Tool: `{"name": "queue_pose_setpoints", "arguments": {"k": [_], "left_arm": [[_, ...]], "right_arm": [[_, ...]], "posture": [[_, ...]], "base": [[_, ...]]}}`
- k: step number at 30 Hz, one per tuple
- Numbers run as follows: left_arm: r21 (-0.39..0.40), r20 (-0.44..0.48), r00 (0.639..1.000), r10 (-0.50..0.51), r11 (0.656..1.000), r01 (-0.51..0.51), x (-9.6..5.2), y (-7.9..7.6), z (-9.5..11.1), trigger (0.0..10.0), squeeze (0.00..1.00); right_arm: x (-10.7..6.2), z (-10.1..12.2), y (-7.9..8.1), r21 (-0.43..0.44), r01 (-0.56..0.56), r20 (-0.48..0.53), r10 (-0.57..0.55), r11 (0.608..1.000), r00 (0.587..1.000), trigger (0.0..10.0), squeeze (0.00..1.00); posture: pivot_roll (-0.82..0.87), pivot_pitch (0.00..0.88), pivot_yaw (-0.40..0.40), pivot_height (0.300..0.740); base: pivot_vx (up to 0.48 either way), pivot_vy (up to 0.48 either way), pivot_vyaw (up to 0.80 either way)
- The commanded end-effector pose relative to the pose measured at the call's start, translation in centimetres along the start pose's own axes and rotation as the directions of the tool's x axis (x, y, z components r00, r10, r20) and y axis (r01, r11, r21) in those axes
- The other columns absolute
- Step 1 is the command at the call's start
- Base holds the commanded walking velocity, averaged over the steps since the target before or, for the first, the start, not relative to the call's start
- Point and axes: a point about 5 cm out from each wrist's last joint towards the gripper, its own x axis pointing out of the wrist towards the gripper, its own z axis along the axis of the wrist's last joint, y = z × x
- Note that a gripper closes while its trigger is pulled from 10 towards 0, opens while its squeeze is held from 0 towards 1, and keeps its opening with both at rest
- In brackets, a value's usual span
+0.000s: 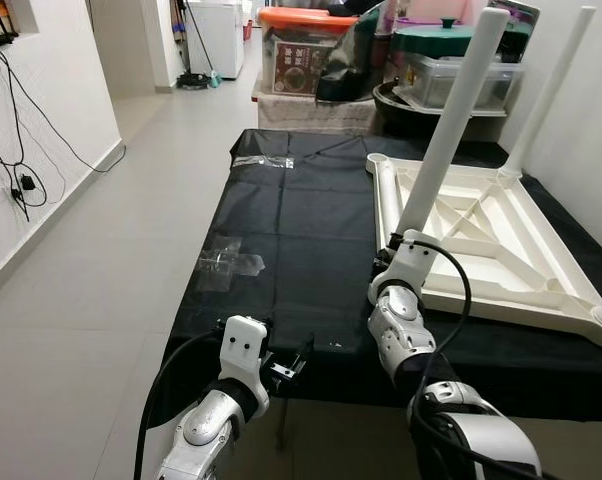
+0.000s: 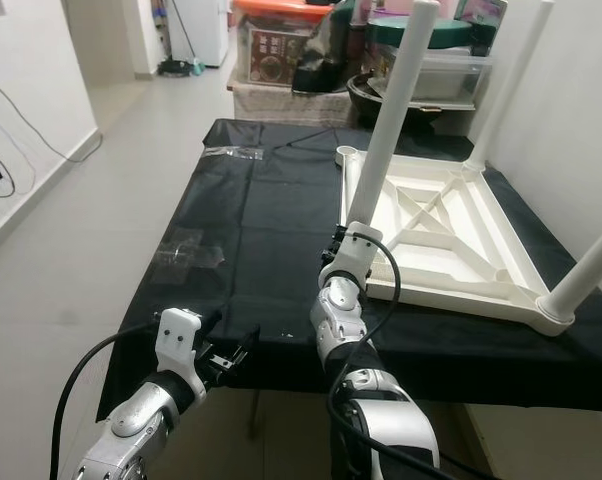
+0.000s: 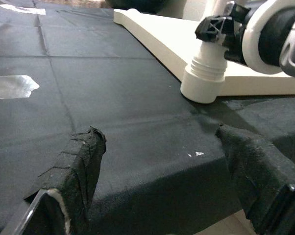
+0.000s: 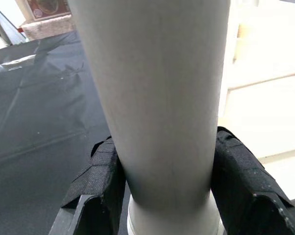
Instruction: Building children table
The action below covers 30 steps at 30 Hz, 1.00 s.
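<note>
Right wrist view: right gripper (image 4: 169, 196) clamped on white table leg (image 4: 157, 98), fingers either side near its base. Leg tilted, foot in corner socket of upturned white tabletop (image 1: 481, 240), at 3 o'clock on desk. Left gripper (image 3: 157, 161) spread apart, holding nothing, at desk's near edge, 6 o'clock.

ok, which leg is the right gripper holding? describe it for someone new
On the black-covered table lies an upside-down white tabletop. At its near-left corner, the right gripper clamps a white leg. Like the mounted corner legs, its threaded end rests in a corner socket.
</note>
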Motion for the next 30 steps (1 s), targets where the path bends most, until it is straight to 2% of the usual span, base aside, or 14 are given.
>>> {"name": "queue_pose_setpoints", "arguments": {"k": [1,2,3,4,10,11,20,22,23,24,27,28,29,30], "left_arm": [[0.007,-0.008,1.0,0.003,1.0,-0.003,-0.1,0.0,-0.3,10.0,0.0],[0.007,-0.008,1.0,0.004,1.0,-0.004,-0.1,0.0,-0.3,10.0,0.0],[0.007,-0.008,1.0,0.004,1.0,-0.004,-0.1,0.0,-0.3,10.0,0.0],[0.006,-0.008,1.0,0.004,1.0,-0.004,-0.1,0.0,-0.3,10.0,0.0],[0.006,-0.008,1.0,0.003,1.0,-0.003,-0.1,0.0,-0.3,10.0,0.0],[0.005,-0.009,1.0,0.002,1.0,-0.002,-0.1,0.0,-0.2,10.0,0.0],[0.005,-0.008,1.0,0.002,1.0,-0.002,-0.1,0.0,-0.2,10.0,0.0],[0.006,-0.008,1.0,0.003,1.0,-0.003,0.0,-0.1,-0.2,10.0,0.0],[0.007,-0.006,1.0,0.004,1.0,-0.004,0.0,-0.1,-0.2,10.0,0.0],[0.007,-0.006,1.0,0.004,1.0,-0.004,0.0,-0.1,-0.2,10.0,0.0],[0.009,-0.004,1.0,0.004,1.0,-0.004,0.0,-0.2,-0.1,10.0,0.0],[0.009,-0.004,1.0,0.004,1.0,-0.004,0.0,-0.2,-0.1,10.0,0.0],[0.009,-0.004,1.0,0.005,1.0,-0.005,-0.1,-0.2,-0.1,10.0,0.0],[0.009,-0.004,1.0,0.005,1.0,-0.005,-0.1,-0.2,-0.1,10.0,0.0]], "right_arm": [[0.3,2.0,0.7,0.007,-0.035,0.091,0.035,0.999,0.995,10.0,0.0],[0.5,2.3,0.4,-0.004,-0.031,0.104,0.031,1.0,0.994,10.0,0.87],[0.5,2.3,0.4,-0.004,-0.031,0.104,0.031,1.0,0.994,10.0,0.87],[0.5,2.5,0.2,-0.018,-0.041,0.118,0.043,0.999,0.992,10.0,1.0],[0.4,2.8,0.1,-0.042,-0.05,0.159,0.056,0.998,0.986,10.0,1.0],[0.4,2.9,0.4,-0.035,-0.083,0.166,0.088,0.996,0.982,10.0,0.0],[0.6,3.5,1.4,-0.005,-0.261,0.156,0.258,0.965,0.953,10.0,0.0],[0.9,3.9,1.4,-0.005,-0.391,0.133,0.388,0.92,0.912,10.0,0.0],[1.1,4.4,1.3,-0.004,-0.592,0.081,0.59,0.806,0.803,10.0,0.0],[1.1,4.4,1.3,-0.004,-0.592,0.081,0.59,0.806,0.803,10.0,0.0],[0.9,4.4,1.4,-0.037,-0.752,-0.022,0.752,0.658,0.659,10.0,0.0],[0.9,4.4,1.4,-0.037,-0.752,-0.022,0.752,0.658,0.659,10.0,0.0],[0.5,4.4,1.9,-0.042,-0.813,-0.059,0.811,0.58,0.582,10.0,0.0],[0.5,4.4,1.9,-0.042,-0.813,-0.059,0.811,0.58,0.582,10.0,0.0]], "posture": [[0.15,0.0,-0.081,0.74],[0.14,0.0,-0.081,0.74],[0.14,0.0,-0.081,0.74],[0.14,0.0,-0.081,0.74],[0.14,0.0,-0.078,0.74],[0.15,0.0,-0.077,0.74],[0.15,0.0,-0.079,0.74],[0.16,0.0,-0.09,0.74],[0.16,0.0,-0.092,0.74],[0.16,0.0,-0.092,0.74],[0.18,0.0,-0.099,0.74],[0.18,0.0,-0.099,0.74],[0.18,0.0,-0.098,0.74],[0.18,0.0,-0.098,0.74]], "base": [[0.0,0.0,0.0],[0.0,0.0,0.0],[0.0,0.0,0.0],[0.0,0.0,0.0],[0.0,0.0,0.0],[0.0,0.0,0.0],[0.0,0.0,0.0],[0.0,0.0,0.0],[0.0,0.0,0.0],[0.0,0.0,0.0],[0.0,0.0,0.0],[0.0,0.0,0.0],[0.0,0.0,0.0],[0.0,0.0,0.0]]}}
